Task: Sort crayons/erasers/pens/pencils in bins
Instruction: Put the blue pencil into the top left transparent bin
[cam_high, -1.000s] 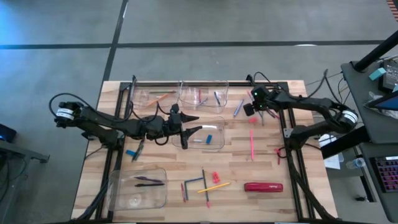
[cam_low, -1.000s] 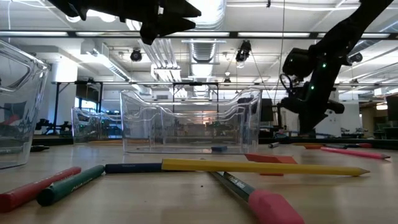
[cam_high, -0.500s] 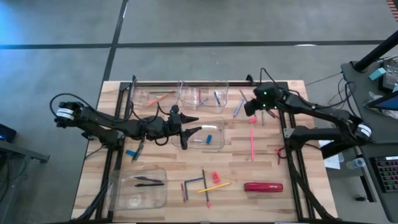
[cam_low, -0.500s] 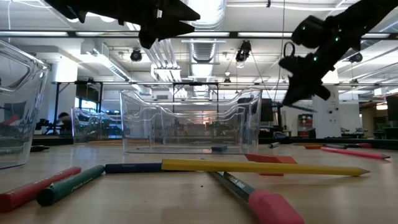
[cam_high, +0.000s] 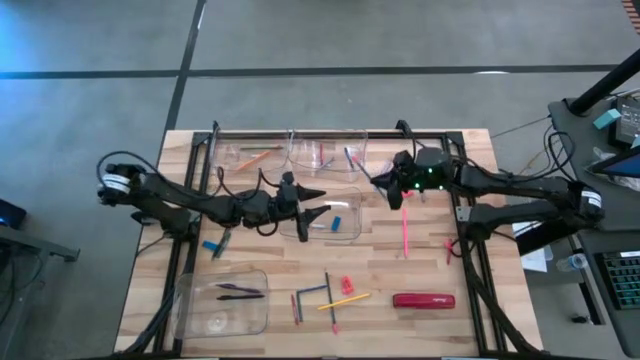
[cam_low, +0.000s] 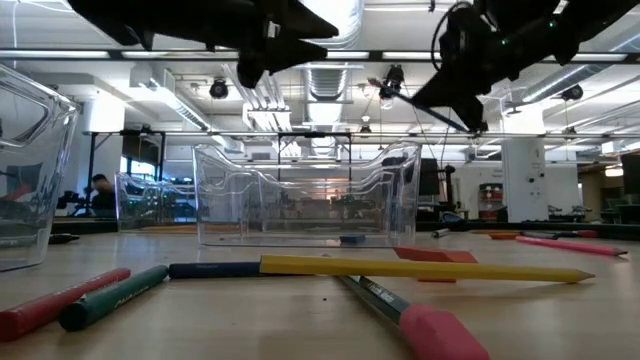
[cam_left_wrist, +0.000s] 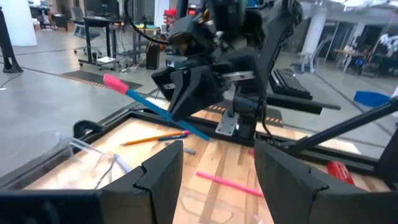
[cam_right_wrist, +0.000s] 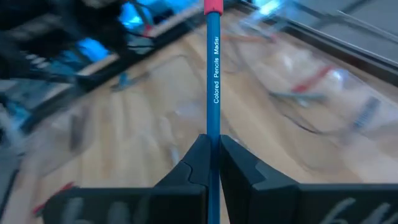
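Step in hand: carrying. A blue colored pencil (cam_right_wrist: 213, 81) with pink end is clamped between the closed fingers of the right gripper (cam_high: 385, 180), held aloft just beside the rear bins (cam_high: 325, 155). Next, judged: alignment over a rear bin, then release. Left gripper (cam_high: 318, 208), half-open and empty, is stretched over the middle bin (cam_high: 345, 232).

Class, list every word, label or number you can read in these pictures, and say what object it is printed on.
"Colored Pencils Madar": along the blue pencil held in the right gripper; the last word is uncertain.
White lettering on the red oblong object: too small to read.
Print on the green pencil: too blurred.
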